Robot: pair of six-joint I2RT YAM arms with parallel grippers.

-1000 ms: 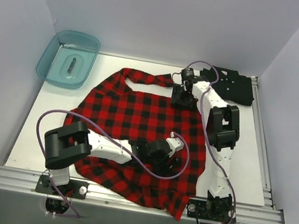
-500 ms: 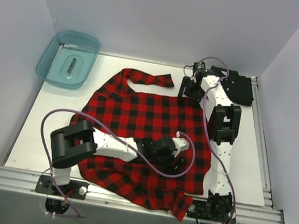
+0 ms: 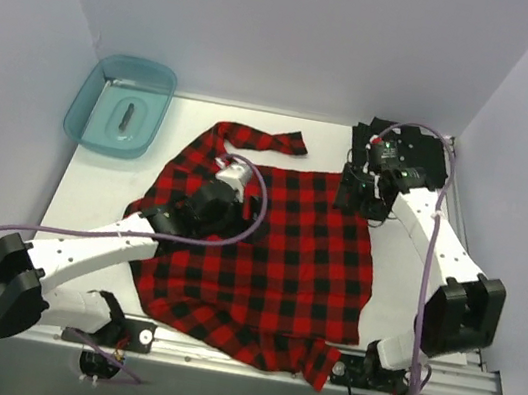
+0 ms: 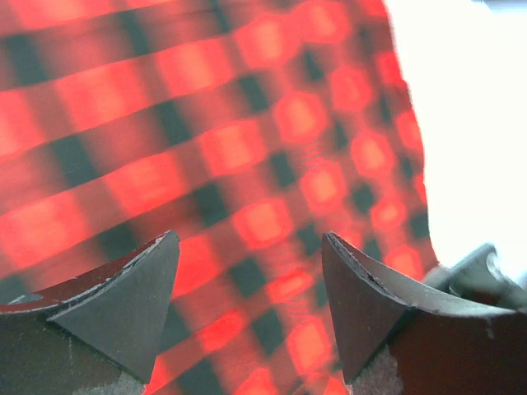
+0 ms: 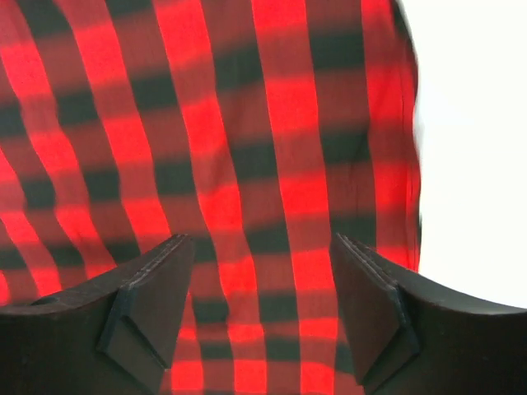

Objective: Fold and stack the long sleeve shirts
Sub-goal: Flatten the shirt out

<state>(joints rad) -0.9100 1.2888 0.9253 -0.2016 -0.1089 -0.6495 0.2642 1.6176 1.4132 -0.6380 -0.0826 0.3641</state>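
Observation:
The red-and-black plaid shirt (image 3: 295,253) lies spread flat over the middle of the table, with one sleeve (image 3: 273,140) reaching to the back. My left gripper (image 3: 223,168) hovers over its back left part, jaws open and empty, with plaid below them in the left wrist view (image 4: 251,304). My right gripper (image 3: 351,194) is over the shirt's back right edge, also open and empty, with plaid between the fingers (image 5: 259,304). The black shirt (image 3: 428,159) lies folded at the back right corner, partly hidden by the right arm.
A translucent teal bin (image 3: 94,93) stands at the back left with a small dark object (image 3: 127,115) inside. The plaid shirt's near corner (image 3: 317,364) hangs over the front rail. White walls close in the table on three sides.
My left arm has swung from the shirt's near middle to its back left. My right gripper has moved from the back sleeve to the shirt's right edge. The shirt lies flatter.

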